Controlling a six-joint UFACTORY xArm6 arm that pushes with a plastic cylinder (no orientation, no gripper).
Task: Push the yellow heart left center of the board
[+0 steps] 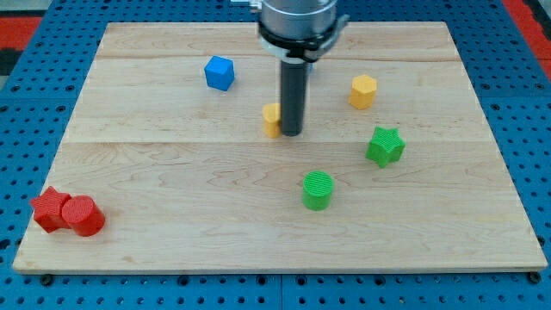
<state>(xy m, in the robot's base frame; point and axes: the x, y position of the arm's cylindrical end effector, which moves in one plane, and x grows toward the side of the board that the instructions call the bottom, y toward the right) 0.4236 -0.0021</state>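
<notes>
The yellow heart [272, 120] lies near the middle of the wooden board [172, 172], a little toward the view's top. Its right part is hidden behind my rod. My tip [292, 133] rests on the board right against the heart's right side. The rod rises straight up to the arm at the view's top.
A blue cube [219, 72] sits up and to the left of the heart. A yellow hexagon block [362, 90] and a green star [385, 145] lie to the right. A green cylinder [317, 190] lies below. A red star [50, 207] and red cylinder [83, 216] sit at the bottom left corner.
</notes>
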